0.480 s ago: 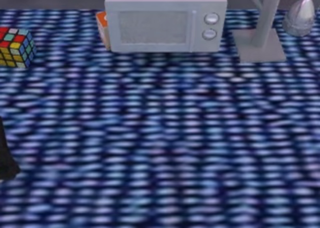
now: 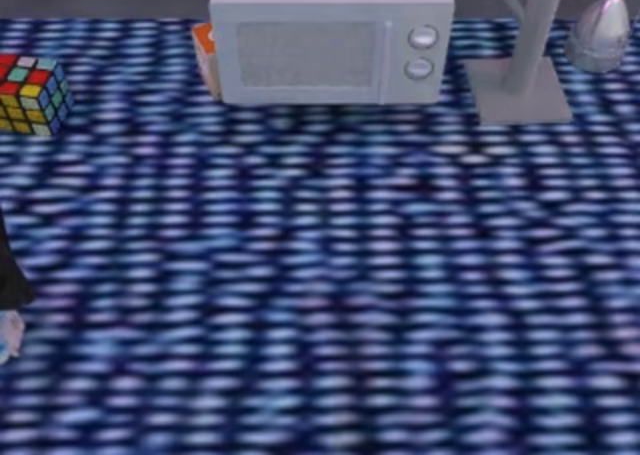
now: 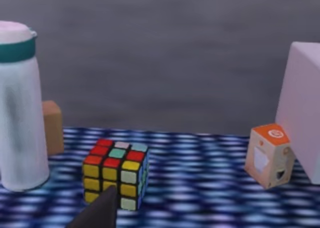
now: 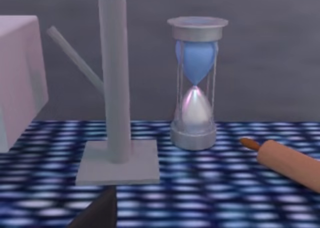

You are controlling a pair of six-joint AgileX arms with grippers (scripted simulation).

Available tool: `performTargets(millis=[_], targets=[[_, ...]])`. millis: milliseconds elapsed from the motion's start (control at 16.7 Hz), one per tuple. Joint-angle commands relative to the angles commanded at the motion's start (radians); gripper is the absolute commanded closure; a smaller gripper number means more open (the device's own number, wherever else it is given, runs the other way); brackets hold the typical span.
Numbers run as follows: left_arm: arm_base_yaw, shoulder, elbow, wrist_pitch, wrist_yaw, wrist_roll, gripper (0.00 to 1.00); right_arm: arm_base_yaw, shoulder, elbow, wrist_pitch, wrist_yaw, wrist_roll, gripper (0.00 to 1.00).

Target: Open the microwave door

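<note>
While microwave door (image 2: 310,55) sits closed | orange carton (image 2: 205,57) touches microwave's (image 2: 330,0) left | gripper state unclear

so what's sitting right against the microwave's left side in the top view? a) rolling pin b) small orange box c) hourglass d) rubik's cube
b: the small orange box sits at the left wall of the microwave; the cube lies farther left.

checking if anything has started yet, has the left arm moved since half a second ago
Yes. At the top view's left edge, the left arm has pulled up toward the rubik's cube and further off frame. The microwave door is shut and untouched.
</note>
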Motion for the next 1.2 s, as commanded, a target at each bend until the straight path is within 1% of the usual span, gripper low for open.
performTargets(millis=[240, 660, 840, 1020, 1200], targets=[[-0.142, 0.349, 0.277, -0.022, -0.129, -0.072, 0.00, 0.000, 0.000, 0.000, 0.000, 0.000, 0.000, 0.00], [-0.427, 1.125, 0.849, -0.054, -0.381, -0.229, 0.00, 0.000, 0.000, 0.000, 0.000, 0.000, 0.000, 0.00], [-0.538, 1.423, 1.067, -0.067, -0.478, -0.290, 0.00, 0.000, 0.000, 0.000, 0.000, 0.000, 0.000, 0.00], [-0.630, 1.658, 1.243, -0.082, -0.559, -0.338, 0.00, 0.000, 0.000, 0.000, 0.000, 0.000, 0.000, 0.00], [-0.694, 1.812, 1.360, -0.098, -0.615, -0.369, 0.00, 0.000, 0.000, 0.000, 0.000, 0.000, 0.000, 0.00]])
